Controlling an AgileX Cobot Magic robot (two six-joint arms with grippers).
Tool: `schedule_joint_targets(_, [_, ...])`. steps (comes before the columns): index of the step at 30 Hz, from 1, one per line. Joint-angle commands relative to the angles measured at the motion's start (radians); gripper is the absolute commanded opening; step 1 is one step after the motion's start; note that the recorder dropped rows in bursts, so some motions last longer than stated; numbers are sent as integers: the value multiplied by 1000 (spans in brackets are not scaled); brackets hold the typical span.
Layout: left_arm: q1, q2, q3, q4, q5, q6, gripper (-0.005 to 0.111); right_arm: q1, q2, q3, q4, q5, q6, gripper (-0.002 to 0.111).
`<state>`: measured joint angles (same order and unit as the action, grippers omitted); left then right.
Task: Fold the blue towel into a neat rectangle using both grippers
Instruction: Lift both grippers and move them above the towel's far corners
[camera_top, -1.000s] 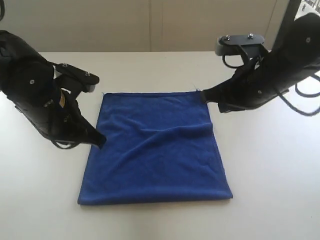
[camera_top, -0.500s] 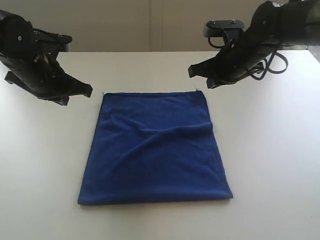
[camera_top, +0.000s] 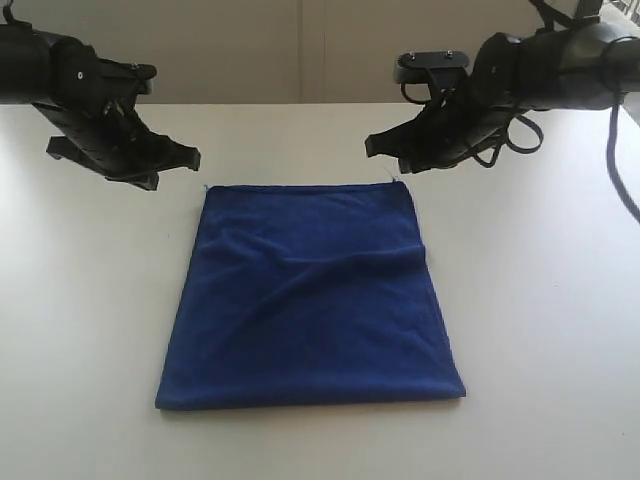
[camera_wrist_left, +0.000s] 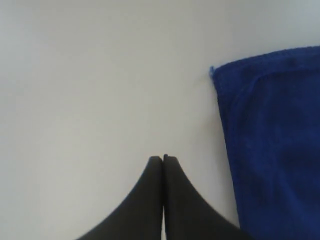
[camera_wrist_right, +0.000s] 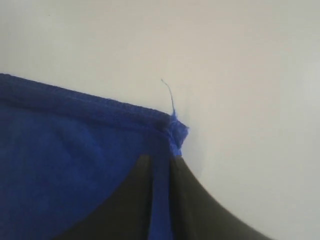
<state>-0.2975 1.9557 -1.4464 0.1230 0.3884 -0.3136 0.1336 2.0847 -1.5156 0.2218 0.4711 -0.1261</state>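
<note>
Jaws above white table (camera_top: 540, 300); blue towel (camera_top: 312, 295); beige wall (camera_top: 250, 50).

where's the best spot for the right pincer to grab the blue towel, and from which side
The far right corner of the blue towel, coming down from the far side, where the right pincer hovers. The cloth lies flat on the table, so only its edges offer a lip, and that corner sits free, nothing on it.

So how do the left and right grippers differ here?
Left gripper has its jaws pressed shut; right gripper has them slightly apart. Left gripper hangs over bare table beside one far towel corner; right gripper hangs over the other. Both are raised and hold nothing.
</note>
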Motion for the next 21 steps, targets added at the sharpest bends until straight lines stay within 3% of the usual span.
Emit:
schedule_joint_targets(1, [2, 25, -10, -11, -86, 3, 0, -5, 38, -47, -16, -9, -16, 17])
schedule_joint_targets(6, [2, 62, -10, -9, -214, 3, 21, -5, 69, -71, -16, -2, -30, 25])
schedule_joint_targets(10, [2, 89, -10, -9, -241, 3, 38, -5, 94, -71, -16, -20, -36, 25])
schedule_joint_targets(21, [2, 116, -10, -7, -288, 3, 40, -5, 126, -71, -20, -90, -36, 25])
